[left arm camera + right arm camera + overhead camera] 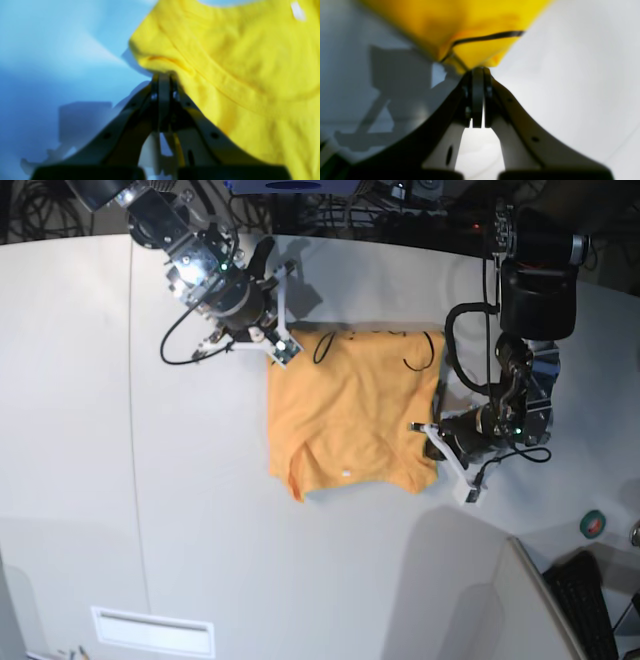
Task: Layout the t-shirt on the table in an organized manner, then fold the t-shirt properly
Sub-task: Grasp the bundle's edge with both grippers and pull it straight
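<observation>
The left gripper has its jaws pressed together at the side edge of the t-shirt, away from the collar; from its tips the yellow-orange cloth spreads ahead and to its right, with the white neck label far ahead. To its left lies only bare table.

The right gripper is likewise closed tight on a corner of the t-shirt, a dark curved line running across the fabric just ahead of its tips (this looks like the hem end).

In the base view, the t-shirt lies mostly flat on the table between the left gripper and right gripper, which sit at diagonal corners.

The cloth is probably light, limp and easily bunched: it should sag and crease wherever unsupported. Corners and seamed edges look like the best holds, since doubled fabric slips less.
</observation>
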`<state>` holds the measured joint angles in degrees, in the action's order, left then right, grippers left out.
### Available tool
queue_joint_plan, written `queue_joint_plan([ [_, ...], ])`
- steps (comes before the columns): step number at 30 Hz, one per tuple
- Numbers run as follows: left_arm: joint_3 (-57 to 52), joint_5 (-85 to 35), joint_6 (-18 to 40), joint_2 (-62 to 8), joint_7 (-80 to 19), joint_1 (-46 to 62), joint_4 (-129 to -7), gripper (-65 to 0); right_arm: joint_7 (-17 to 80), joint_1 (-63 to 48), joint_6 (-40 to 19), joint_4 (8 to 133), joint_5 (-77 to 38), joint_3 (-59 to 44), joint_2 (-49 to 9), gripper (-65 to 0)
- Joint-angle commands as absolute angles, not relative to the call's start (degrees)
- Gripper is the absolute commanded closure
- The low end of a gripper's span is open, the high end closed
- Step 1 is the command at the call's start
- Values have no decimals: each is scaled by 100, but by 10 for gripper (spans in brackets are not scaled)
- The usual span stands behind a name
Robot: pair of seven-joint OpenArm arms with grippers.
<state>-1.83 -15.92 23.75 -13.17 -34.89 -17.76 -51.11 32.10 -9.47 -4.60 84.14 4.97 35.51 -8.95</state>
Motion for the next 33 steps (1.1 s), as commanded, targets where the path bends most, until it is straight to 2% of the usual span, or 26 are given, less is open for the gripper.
queue_joint_plan([
  [1,-171,-1657,2378,-1341,-3319,-1982,-5086,0,3125,-980,-462,8629,523,3538,-892,0],
  [4,-277,-1701,2378,-1349,-3169,-2053,-5077,0,3134,-1226,-453,8954,523,3521,-954,0],
  [7,-848,-1701,2378,-1402,-2976,-1868,-5402,0,3266,-1385,-435,9297,523,3503,-1200,0],
  [10,-1657,-1710,2413,-1490,-3055,-1305,-6123,0,3442,-1499,-321,9560,523,3240,-1253,0],
  [13,-1745,-1710,2413,-1437,-3556,-400,-7398,0,3398,-1446,-110,9499,505,2668,-1200,0],
  [15,-1657,-1719,2413,-1112,-3705,242,-8286,0,3398,-1191,-136,9341,505,2598,-1182,0],
  [19,-1613,-1657,2413,-488,-3705,1007,-9279,0,3398,-716,-136,8901,497,2607,-989,0],
  [22,-1613,-1648,2404,-215,-3723,1182,-9429,0,3398,-655,-207,8936,497,2897,-980,0],
  [33,-1912,-1648,2378,-365,-3732,1262,-9437,0,3398,-1130,-171,9226,497,4400,-1007,0],
])
